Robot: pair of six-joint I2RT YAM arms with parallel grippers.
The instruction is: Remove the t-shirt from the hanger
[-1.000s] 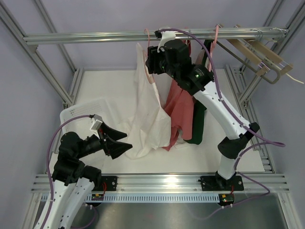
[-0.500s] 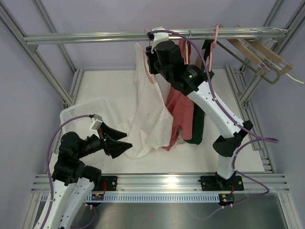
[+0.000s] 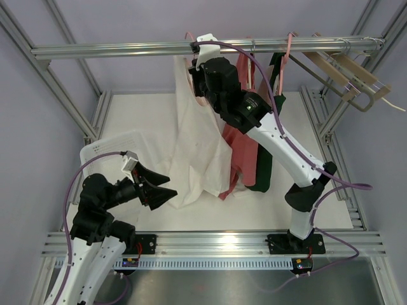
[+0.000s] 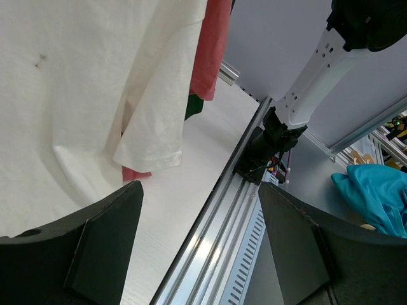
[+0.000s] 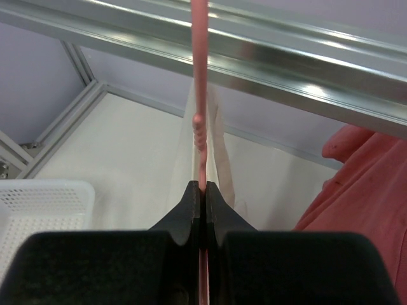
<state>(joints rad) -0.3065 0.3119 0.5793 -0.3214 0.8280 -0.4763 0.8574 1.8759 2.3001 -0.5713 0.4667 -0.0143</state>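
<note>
A long metal bar (image 3: 127, 48) runs across the top of the frame. The white t-shirt (image 3: 194, 146) hangs from it on a pink hanger (image 5: 200, 76), near the middle of the bar. The bottom of the t-shirt reaches down to the white table (image 3: 152, 114) far below the bar.

The right gripper (image 5: 201, 189) is up high, just under the bar. Its two fingers are pressed together on the thin pink hanger, and the hanger runs up from between them toward the bar. The top of the t-shirt droops right behind the hanger.

The left gripper (image 3: 169, 187) is low down, far under the bar and a bit to the left of the t-shirt. Its fingers are spread wide apart and hold nothing. It points at the bottom of the t-shirt and is close to it, but it is not touching.

A red shirt (image 3: 240, 140) hangs from the bar just to the right of the white one, and a dark green shirt (image 3: 264, 159) hangs next after that. Bare wooden hangers (image 3: 346, 73) hang at the right end of the bar. A white basket (image 3: 108, 149) sits on the table, below the left part of the bar.
</note>
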